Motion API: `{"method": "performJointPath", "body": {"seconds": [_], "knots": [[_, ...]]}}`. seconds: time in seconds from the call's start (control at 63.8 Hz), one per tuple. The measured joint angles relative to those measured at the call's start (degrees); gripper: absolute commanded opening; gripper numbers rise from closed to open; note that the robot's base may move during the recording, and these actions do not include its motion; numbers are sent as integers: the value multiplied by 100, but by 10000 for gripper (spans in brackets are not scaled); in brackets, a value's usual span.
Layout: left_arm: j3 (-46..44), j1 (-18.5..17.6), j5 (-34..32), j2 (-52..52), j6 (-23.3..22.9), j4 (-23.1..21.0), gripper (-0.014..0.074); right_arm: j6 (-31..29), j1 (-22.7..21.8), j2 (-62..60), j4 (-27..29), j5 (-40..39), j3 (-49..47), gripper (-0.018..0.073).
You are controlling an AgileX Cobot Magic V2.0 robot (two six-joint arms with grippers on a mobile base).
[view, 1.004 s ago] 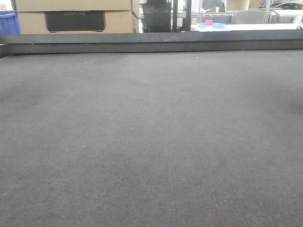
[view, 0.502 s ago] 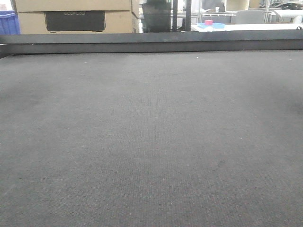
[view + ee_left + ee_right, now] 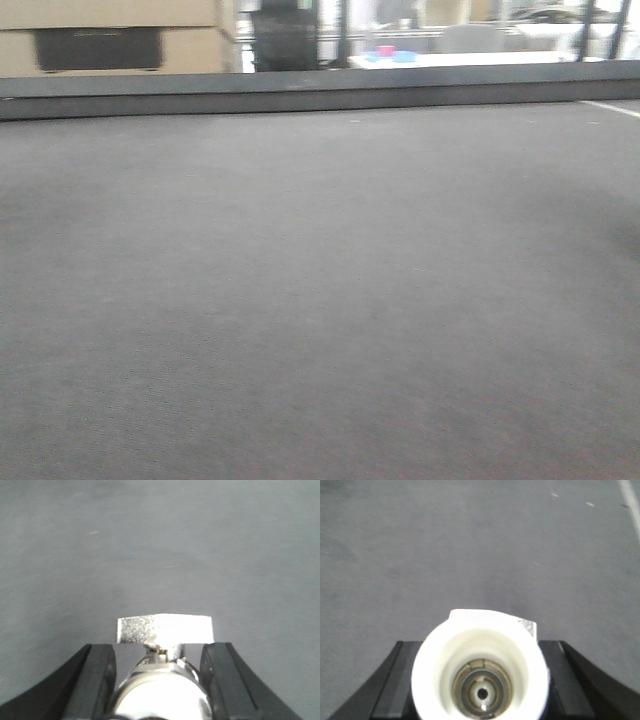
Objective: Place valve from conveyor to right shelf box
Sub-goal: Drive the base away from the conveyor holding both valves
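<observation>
In the left wrist view, a shiny grey-metal valve (image 3: pixel 165 629) with a flat handle on top sits between the black fingers of my left gripper (image 3: pixel 159 652), which is shut on it. In the right wrist view, my right gripper (image 3: pixel 480 650) is shut on a second valve (image 3: pixel 434 672), whose whitish round end faces the camera. Both are held above the dark grey woven conveyor (image 3: pixel 320 300). Neither gripper shows in the front view. The right shelf box is out of view.
A long black rail (image 3: pixel 320 90) edges the far side of the belt. Beyond it stand cardboard boxes (image 3: pixel 110 40) and a white table with pink and blue items (image 3: pixel 385 52). A white line (image 3: pixel 612 108) crosses the belt's far right corner.
The front view has swung to the right and is blurred: the boxes and the far table have slid left, and a white line has come into view at the right.
</observation>
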Motion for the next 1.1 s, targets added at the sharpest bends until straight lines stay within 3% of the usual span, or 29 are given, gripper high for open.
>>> {"method": "performJointPath", "body": {"seconds": [1.098], "knots": [[0, 0, -14, 0, 0, -11, -111, 0, 0, 0, -21, -21, 0, -151]]}}
